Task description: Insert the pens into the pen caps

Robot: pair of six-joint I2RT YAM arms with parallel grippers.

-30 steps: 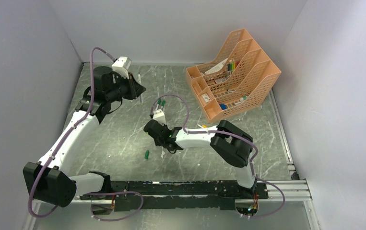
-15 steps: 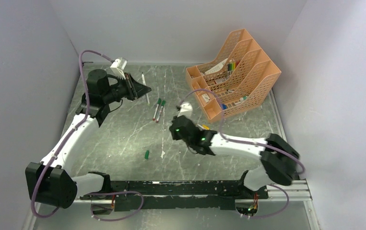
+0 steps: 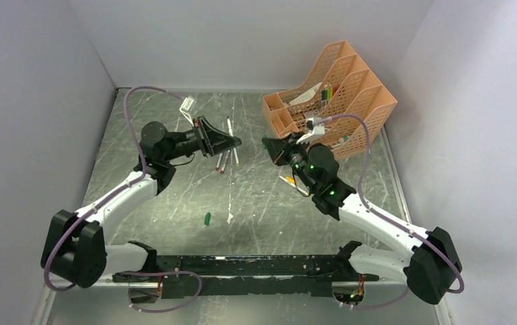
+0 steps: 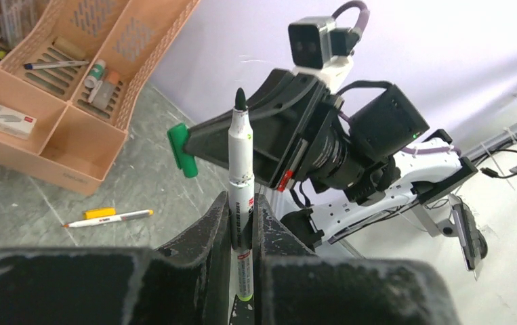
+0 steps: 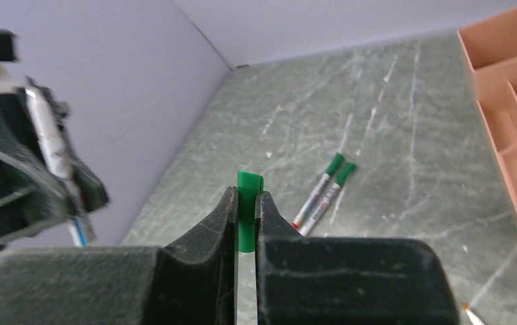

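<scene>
My left gripper (image 4: pixel 242 203) is shut on a white pen (image 4: pixel 240 162) that lies level between its fingers, dark tip uncovered. My right gripper (image 5: pixel 245 196) is shut on a green pen cap (image 5: pixel 248 206). In the top view the left gripper (image 3: pixel 232 141) and the right gripper (image 3: pixel 267 145) face each other above the table's middle, a short gap apart. The left wrist view shows the cap (image 4: pixel 182 150) just left of the pen's tip and lower. Two capped pens (image 3: pixel 223 161) lie on the table below. A loose cap (image 3: pixel 207 218) lies nearer the front.
An orange desk organiser (image 3: pixel 350 115) stands at the back right, holding markers and small items. A pen with a yellow cap beside it (image 3: pixel 287 179) lies under the right arm. A tiny white scrap (image 3: pixel 230 218) sits beside the loose cap. Grey walls close in three sides.
The right arm swung from the table's middle up toward the back right, keeping the green cap. The left arm carried its pen rightward, so the two grippers now face each other.
</scene>
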